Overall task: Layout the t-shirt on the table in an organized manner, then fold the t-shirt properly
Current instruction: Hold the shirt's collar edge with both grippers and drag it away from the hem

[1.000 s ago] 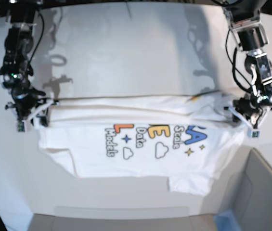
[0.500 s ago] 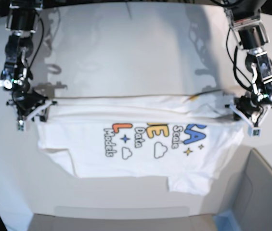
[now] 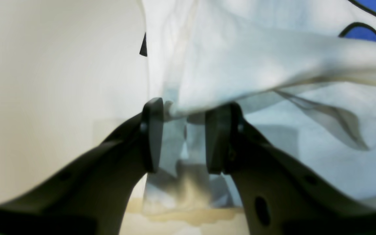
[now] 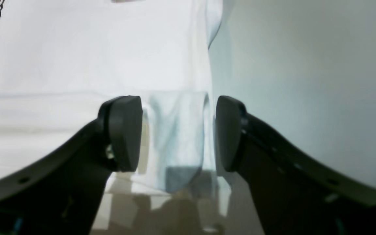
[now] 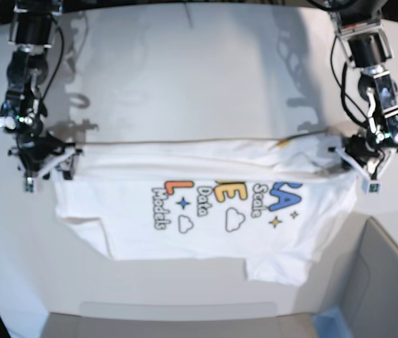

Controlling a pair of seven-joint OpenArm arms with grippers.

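The t-shirt (image 5: 206, 204) lies mid-frame on the bench (image 5: 184, 77), its top edge folded down. The left claw (image 3: 183, 137) is part open around cloth; the right claw (image 4: 178, 133) gapes wide. Next, I think, the left closes

The right claw (image 4: 178, 130) now stands spread apart, its grip on the t-shirt (image 5: 206, 204) corner let go, and sits a little farther back and left than before. The left claw (image 5: 359, 163) shifts slightly farther back.
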